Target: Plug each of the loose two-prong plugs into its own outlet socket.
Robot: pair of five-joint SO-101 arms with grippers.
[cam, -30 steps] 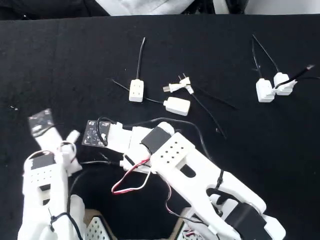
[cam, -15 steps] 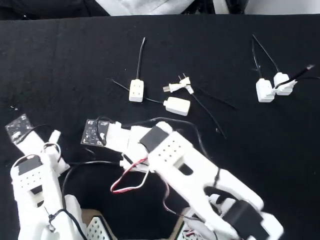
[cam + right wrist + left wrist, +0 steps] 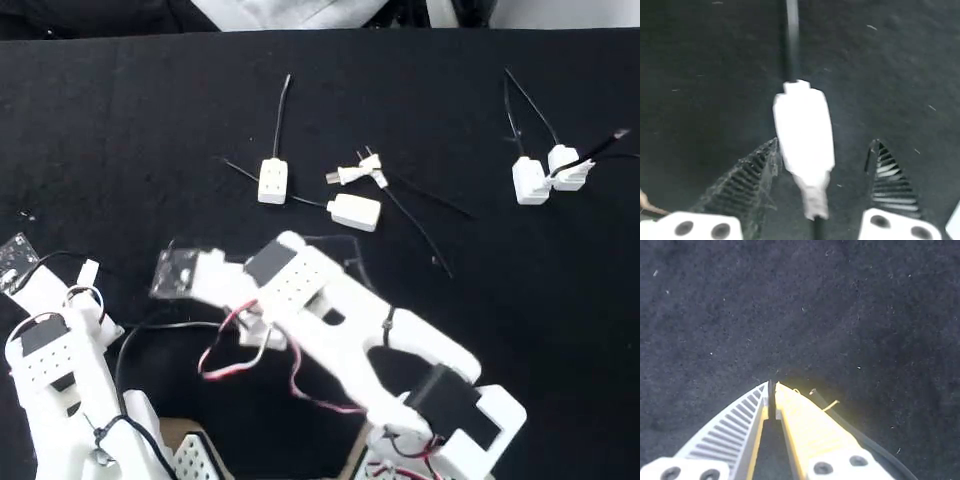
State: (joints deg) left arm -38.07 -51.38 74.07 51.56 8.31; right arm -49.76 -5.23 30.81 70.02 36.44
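1. The right pincer point(image 3: 825, 142) is standing released, its two ribbed fingers point(image 3: 752, 172) spread wide above the black surface point(image 3: 900, 60).
2. A white connector point(image 3: 804, 130) is lying between those fingers, and as far as the right wrist view is showing it is touching neither. A black cord point(image 3: 791, 35) is running out of its far end. I cannot tell whether it is a plug or a socket.
3. The left pincer point(image 3: 771, 386) is sitting clenched, its tips pressing together over the dark surface.
4. In the high view the right arm point(image 3: 330, 310) is stretching from the lower right of the frame toward the lower centre-left. The left arm point(image 3: 50, 350) is standing in the lower left corner.
5. Above the right arm, at the upper centre of the frame, a white socket point(image 3: 272, 181) is lying with its cord running toward the top edge. A second socket point(image 3: 355, 211) is lying near it, to its right and slightly lower.
6. Two loose plugs point(image 3: 358, 173) are lying crossed over each other just above the second socket, with their prongs showing bare.
7. At the upper right of the frame, well apart from the rest, two far sockets are sitting side by side, each with a plug in it, with thin black cords trailing toward the top and right edges.
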